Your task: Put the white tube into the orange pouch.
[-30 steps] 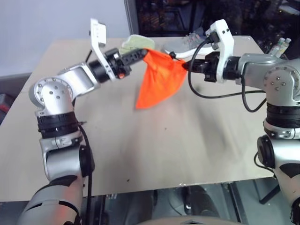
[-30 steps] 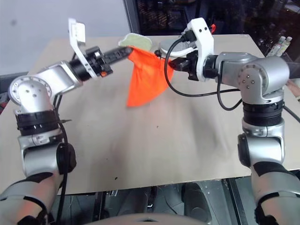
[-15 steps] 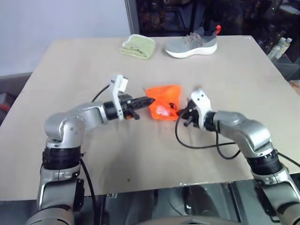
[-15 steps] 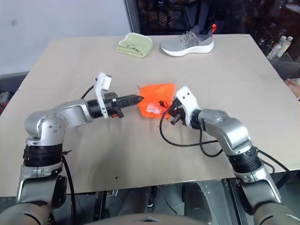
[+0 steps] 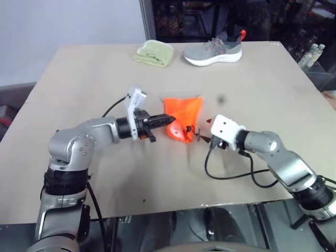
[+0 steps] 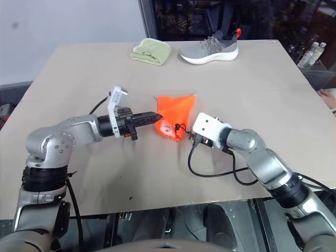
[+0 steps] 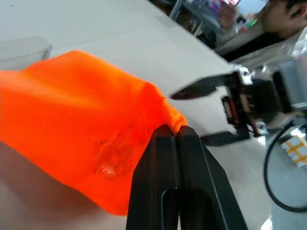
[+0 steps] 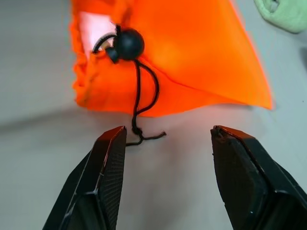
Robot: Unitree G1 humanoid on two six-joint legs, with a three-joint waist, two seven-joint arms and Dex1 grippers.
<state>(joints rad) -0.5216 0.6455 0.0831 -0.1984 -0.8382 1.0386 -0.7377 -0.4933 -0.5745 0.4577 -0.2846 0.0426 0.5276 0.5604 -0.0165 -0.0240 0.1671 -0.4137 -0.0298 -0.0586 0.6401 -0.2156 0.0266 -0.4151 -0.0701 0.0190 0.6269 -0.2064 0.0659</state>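
I have the orange pouch [image 5: 183, 118] lying flat on the tabletop [image 5: 252, 79] near the middle, and my left hand [image 7: 172, 136] has its fingers pressed together on the pouch's edge, pinching the fabric. My right hand [image 8: 165, 139] sits just beside the pouch's gathered mouth with its fingers spread apart and nothing between them; the black cord [image 8: 139, 103] and its round toggle lie just in front of those fingertips. A pale patch shows through the gathered mouth by the toggle, and I judge that to be the white tube [image 8: 96, 28] sitting inside, though I cannot tell how deep it goes. If that reading is right, the main job is done and what remains is letting go with the left hand, perhaps after checking that the tube will not slide out. Far back on the tabletop lie a folded green cloth [image 5: 154, 52] and a grey sneaker [image 5: 214, 51], both well apart from the pouch. Nothing stands between my hands and the pouch, apart from the loose cord near my right fingers.
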